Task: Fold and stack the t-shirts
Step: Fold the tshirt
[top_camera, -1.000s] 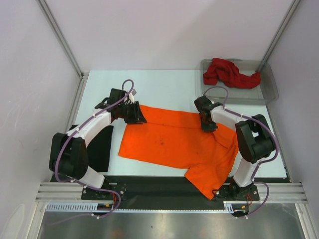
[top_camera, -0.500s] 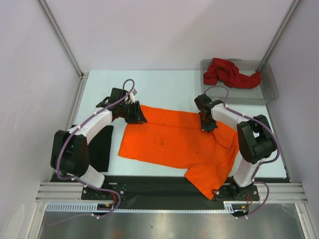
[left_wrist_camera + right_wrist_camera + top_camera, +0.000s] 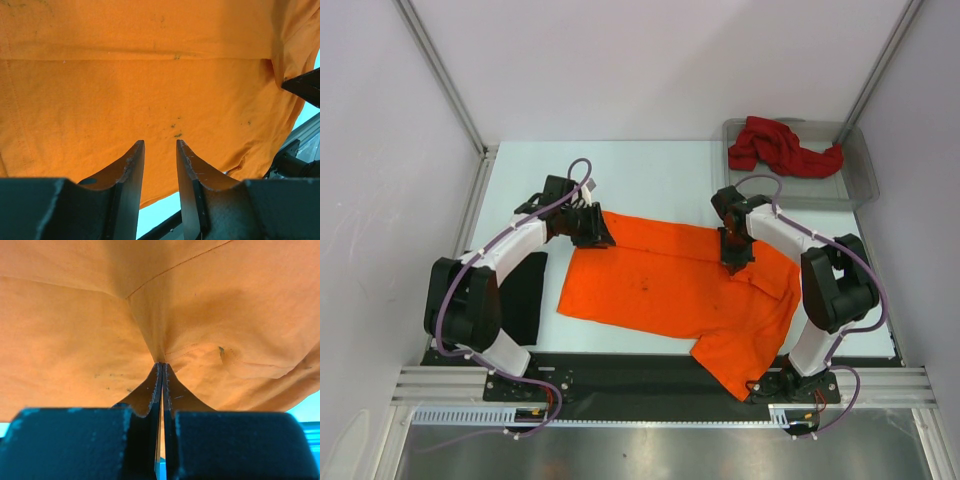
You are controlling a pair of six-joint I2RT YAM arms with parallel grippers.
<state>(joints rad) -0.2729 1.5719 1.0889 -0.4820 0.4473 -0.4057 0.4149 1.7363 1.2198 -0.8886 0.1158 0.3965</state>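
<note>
Top external: pale tabletop (image 3: pixel 650 170), boxed in by plain white walls (image 3: pixel 650 60), with a metal post (image 3: pixel 440 75) slanting up at each far corner. Black strip (image 3: pixel 620 372) along the near edge, slotted rail below it.

Two arms bolted there: left arm (image 3: pixel 505 255) reaching toward the far left of the cloth, right arm (image 3: pixel 790 240) bent back over its right part.

Three shirts, one tray.
- Orange shirt (image 3: pixel 670 285): biggest, spread flat across the middle of the tabletop, a few small dark specks on it, one end trailing over the near edge onto the black strip by the right arm's base.
- Black shirt (image 3: pixel 523 295): flat at the near left, partly hidden by the left arm, just beside the orange shirt but apart from it.
- Red shirt (image 3: pixel 780 147): bunched up inside the clear tray (image 3: pixel 860 190) at the far right corner, well apart from the others.

Left fingers (image 3: pixel 592 232) at the orange shirt's far left corner. Seen from the left wrist, left fingers (image 3: pixel 134 157) standing part-way apart, orange cloth spread beyond them, nothing seen clamped in the gap.

Right fingers (image 3: pixel 733 255) down on the orange shirt's far right part. Seen from the right wrist, right fingers (image 3: pixel 161 371) pressed fully together, a peak of orange cloth pinched at the tips, creases running out from it.
</note>
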